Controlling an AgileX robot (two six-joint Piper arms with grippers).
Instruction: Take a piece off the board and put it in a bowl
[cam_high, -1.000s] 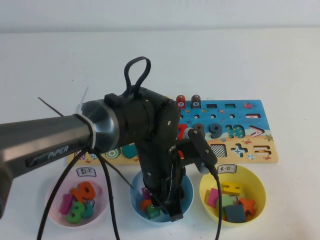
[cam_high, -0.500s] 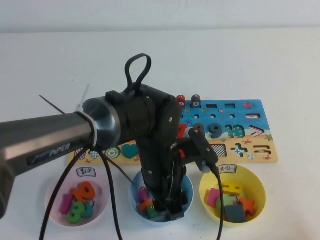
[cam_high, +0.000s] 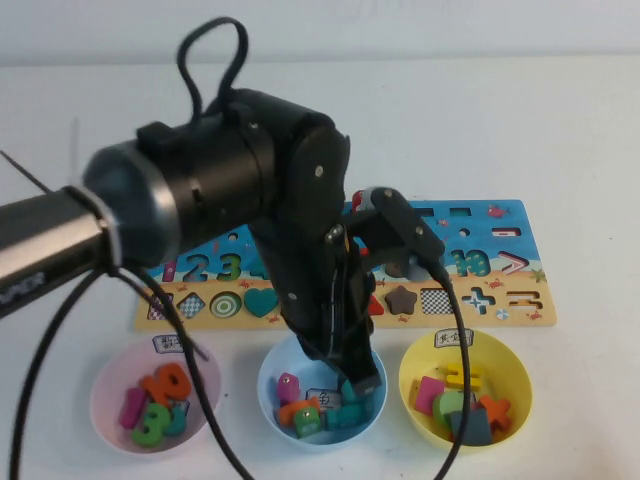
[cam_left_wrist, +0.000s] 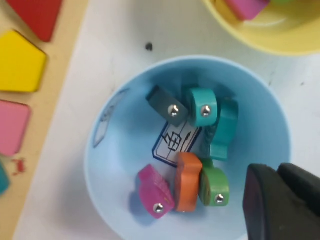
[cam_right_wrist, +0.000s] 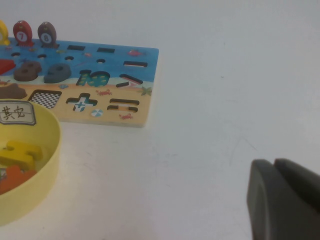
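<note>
Along the table's near edge, three bowls are sitting in a row in front of the board (cam_high: 470, 262). At the left, the pink bowl (cam_high: 108, 392) is holding number pieces in orange, magenta, green and blue. At the middle, the blue bowl (cam_left_wrist: 250, 105) is holding six small blocks around its white label (cam_left_wrist: 176, 141): the piece (cam_left_wrist: 202, 106), teal with a pale disc on its face, is lying near the centre, touching a dark grey block (cam_left_wrist: 164, 102) on one side and a larger teal block (cam_left_wrist: 223, 129) on the other; an orange block (cam_left_wrist: 187, 180), a green block (cam_left_wrist: 214, 185) and a magenta block (cam_left_wrist: 155, 191) are lying across the label from it. At the right, the yellow bowl (cam_high: 508, 364) is holding shape pieces in yellow, pink, green, orange and slate. Over the blue bowl, the left gripper (cam_high: 358, 380) is hanging from its arm with nothing between its fingers; the fingers are standing shut. Off the board's right end, the right gripper (cam_right_wrist: 282, 197) is hovering low over bare table, its two dark fingers lying pressed together and holding nothing.
</note>
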